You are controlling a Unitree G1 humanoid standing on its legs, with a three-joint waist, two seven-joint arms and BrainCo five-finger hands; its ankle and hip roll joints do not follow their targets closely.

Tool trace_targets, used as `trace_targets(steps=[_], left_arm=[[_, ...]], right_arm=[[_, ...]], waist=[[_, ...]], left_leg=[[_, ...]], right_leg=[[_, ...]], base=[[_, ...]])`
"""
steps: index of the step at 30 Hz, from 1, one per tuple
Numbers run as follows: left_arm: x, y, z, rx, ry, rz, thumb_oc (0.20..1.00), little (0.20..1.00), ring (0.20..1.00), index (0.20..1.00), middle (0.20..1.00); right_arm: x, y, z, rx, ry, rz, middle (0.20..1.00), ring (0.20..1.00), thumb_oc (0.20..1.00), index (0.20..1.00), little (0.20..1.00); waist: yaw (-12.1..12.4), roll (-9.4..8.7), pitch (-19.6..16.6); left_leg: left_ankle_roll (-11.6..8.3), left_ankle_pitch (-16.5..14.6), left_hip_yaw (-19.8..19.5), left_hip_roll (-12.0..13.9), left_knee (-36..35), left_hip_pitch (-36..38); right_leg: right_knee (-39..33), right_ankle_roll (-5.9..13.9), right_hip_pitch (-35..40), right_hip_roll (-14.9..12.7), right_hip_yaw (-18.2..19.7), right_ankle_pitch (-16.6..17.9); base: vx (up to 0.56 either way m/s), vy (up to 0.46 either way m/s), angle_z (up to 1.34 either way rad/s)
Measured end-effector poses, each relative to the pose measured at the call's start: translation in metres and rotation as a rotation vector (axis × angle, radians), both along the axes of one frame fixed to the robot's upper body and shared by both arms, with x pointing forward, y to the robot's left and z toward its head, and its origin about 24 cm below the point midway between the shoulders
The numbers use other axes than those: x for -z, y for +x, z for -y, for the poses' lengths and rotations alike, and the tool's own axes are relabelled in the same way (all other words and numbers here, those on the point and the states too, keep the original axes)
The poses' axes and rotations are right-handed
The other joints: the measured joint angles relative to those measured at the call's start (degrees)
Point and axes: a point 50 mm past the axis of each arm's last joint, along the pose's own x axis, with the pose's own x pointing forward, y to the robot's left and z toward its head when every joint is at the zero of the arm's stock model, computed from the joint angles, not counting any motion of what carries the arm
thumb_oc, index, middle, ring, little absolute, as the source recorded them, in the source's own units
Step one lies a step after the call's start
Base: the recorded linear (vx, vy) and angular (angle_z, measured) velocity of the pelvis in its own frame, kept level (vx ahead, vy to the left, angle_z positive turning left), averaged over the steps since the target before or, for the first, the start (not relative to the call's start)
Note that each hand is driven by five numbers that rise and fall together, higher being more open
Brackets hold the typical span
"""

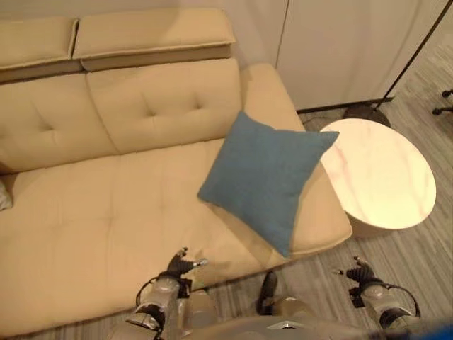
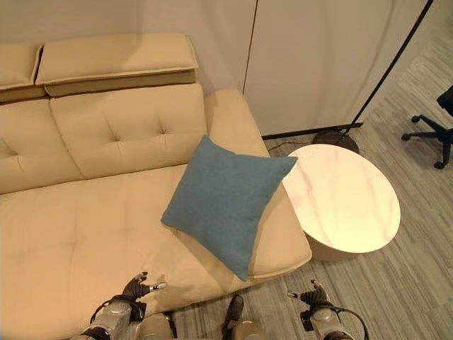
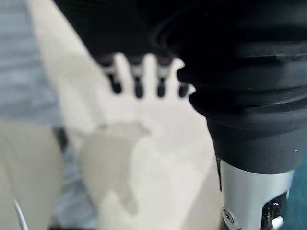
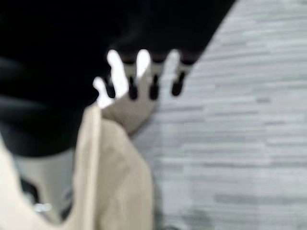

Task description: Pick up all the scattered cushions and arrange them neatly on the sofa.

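A blue square cushion leans on the right end of the beige sofa, against its armrest, one corner hanging over the front edge. My left hand hovers low over the sofa's front edge, fingers straight and holding nothing; its fingers point at the beige seat. My right hand hangs over the grey floor to the right of the sofa, below the round table, fingers straight and empty. A sliver of a pale cushion shows at the sofa's far left edge.
A round white marble-topped side table stands close against the sofa's right end. A floor lamp base and its thin pole rise behind it. An office chair's wheeled foot is at the far right. Striped grey carpet lies in front.
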Motion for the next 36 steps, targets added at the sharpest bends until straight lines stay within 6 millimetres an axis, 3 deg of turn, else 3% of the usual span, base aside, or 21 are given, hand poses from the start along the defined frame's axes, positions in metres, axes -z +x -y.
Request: trace_targets(steps=[3,5,6,11,17,22,23,30,36], left_arm=[[-0.007,0.002,-0.017,-0.025,0.05,0.032,1.0,1.0,1.0,1.0,1.0],[-0.014,0.008,-0.028,-0.034,0.09,0.068,1.0,1.0,1.0,1.0,1.0],[-0.027,0.021,-0.039,-0.055,0.117,0.131,1.0,1.0,1.0,1.0,1.0],[-0.057,0.048,-0.056,-0.071,0.182,0.29,1.0,1.0,1.0,1.0,1.0],[-0.085,0.079,-0.049,-0.099,0.2,0.457,1.0,1.0,1.0,1.0,1.0],[-0.112,0.115,-0.04,-0.124,0.181,0.571,1.0,1.0,1.0,1.0,1.0],[-0.125,0.129,-0.035,-0.128,0.165,0.623,1.0,1.0,1.0,1.0,1.0],[-0.166,0.167,-0.03,-0.16,0.106,0.762,1.0,1.0,1.0,1.0,1.0],[-0.237,0.201,-0.042,-0.19,0.135,0.964,1.0,1.0,1.0,1.0,1.0]], right_arm=[[0.0,-0.007,-0.003,0.025,0.009,0.029,1.0,1.0,1.0,1.0,1.0],[-0.005,0.002,-0.005,0.015,0.009,0.081,1.0,1.0,1.0,1.0,1.0],[-0.015,0.016,-0.009,-0.006,0.012,0.159,1.0,1.0,1.0,1.0,1.0],[-0.043,0.05,-0.019,-0.051,0.014,0.336,1.0,1.0,1.0,1.0,1.0],[-0.077,0.078,-0.038,-0.09,0.026,0.541,1.0,1.0,1.0,1.0,1.0],[-0.094,0.095,-0.055,-0.104,0.053,0.64,1.0,1.0,1.0,1.0,1.0],[-0.102,0.105,-0.064,-0.129,0.074,0.68,1.0,1.0,1.0,1.0,1.0],[-0.142,0.134,-0.099,-0.178,0.197,0.873,1.0,1.0,1.0,1.0,1.0],[-0.2,0.154,-0.121,-0.25,0.301,1.113,1.0,1.0,1.0,1.0,1.0]], waist=[[-0.8,-1.69,-1.5],[-0.7,-2.15,-1.8],[-1.1,-2.28,-1.9],[-0.5,-2.12,-1.9],[-1.5,-2.24,-1.6],[-2.9,-3.73,1.2],[-3.4,-4.52,3.0],[-5.0,-5.72,6.4],[-6.5,-8.84,8.8]], left_leg=[[1.01,0.8,0.2,-3.1,-4.1,3.4],[2.0,0.5,0.7,-4.7,-5.1,4.2],[2.98,0.1,0.7,-6.3,-5.1,4.1],[3.64,-0.3,2.2,-7.8,-5.1,4.3],[3.42,-0.7,4.3,-7.3,-5.0,2.5],[3.78,-0.6,5.6,-7.1,-1.8,-4.1],[4.02,-0.3,6.4,-7.1,-1.5,-5.7],[4.06,-1.2,7.4,-6.6,2.3,-11.8],[4.24,-3.9,8.1,-5.4,9.2,-20.0]], right_leg=[[0.2,2.01,1.1,-2.7,0.6,-0.3],[0.2,3.07,1.2,-4.0,1.4,0.1],[0.3,3.85,0.9,-5.5,1.6,0.3],[0.3,5.22,0.2,-7.1,3.6,0.8],[0.2,5.66,-3.1,-6.3,6.3,2.0],[1.3,5.47,-9.8,-6.6,8.2,3.9],[1.3,5.46,-11.8,-6.6,8.9,5.0],[1.8,5.05,-17.3,-6.4,10.4,6.8],[2.2,4.94,-23.2,-6.4,11.4,8.7]], base=[[0.08,0.144,-0.01],[0.04,0.152,-0.08],[0.05,0.19,0.01],[0.02,0.1,-0.13],[-0.06,0.064,-0.26],[-0.08,0.048,-0.18],[-0.01,0.062,-0.2],[-0.04,0.066,-0.11],[0.0,0.072,-0.08]])
